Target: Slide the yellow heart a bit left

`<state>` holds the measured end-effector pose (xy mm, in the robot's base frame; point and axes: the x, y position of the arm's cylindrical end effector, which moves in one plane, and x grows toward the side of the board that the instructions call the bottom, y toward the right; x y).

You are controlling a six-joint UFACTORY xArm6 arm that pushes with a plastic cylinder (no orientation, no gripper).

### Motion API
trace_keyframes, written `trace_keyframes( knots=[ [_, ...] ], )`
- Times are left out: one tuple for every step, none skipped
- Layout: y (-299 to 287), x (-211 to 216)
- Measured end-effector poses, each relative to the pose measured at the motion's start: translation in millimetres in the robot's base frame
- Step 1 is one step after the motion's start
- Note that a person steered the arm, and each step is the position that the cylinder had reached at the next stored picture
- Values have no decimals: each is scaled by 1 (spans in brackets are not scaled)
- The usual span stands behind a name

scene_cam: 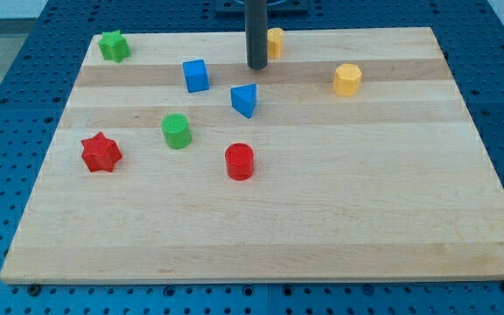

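So we've got our rod (257, 35) coming down from the top edge of the frame, and its upper part is cut off there, so we can't see the arm at all. My tip (257, 67) sits on the table (322, 219) near the top centre, just left of the yellow block (276, 42). That yellow block is the task's thing, up at the top centre by the table's far edge, but the rod hides its left side, so we honestly can't make out a heart shape from here, and we can't tell whether rod and block touch or are only just beside each other. No gripper on this rig, so there's nothing to call apart or together.

Everything else is in plain sight: a blue cube (196, 76) just lower left of the tip, a blue wedge-like block (245, 100) right below it, a yellow hexagon block (347, 79) off to the right, a green star (113, 45) in the upper left corner, a green cylinder (176, 131), a red star (101, 152) at the left, and a red cylinder (240, 162) near the middle.
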<state>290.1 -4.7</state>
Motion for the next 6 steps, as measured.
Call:
trace_keyframes(
  knots=[
    [35,17],
    [66,-8],
    [71,-48],
    [57,-73],
    [31,-79],
    [26,-76]
  ],
)
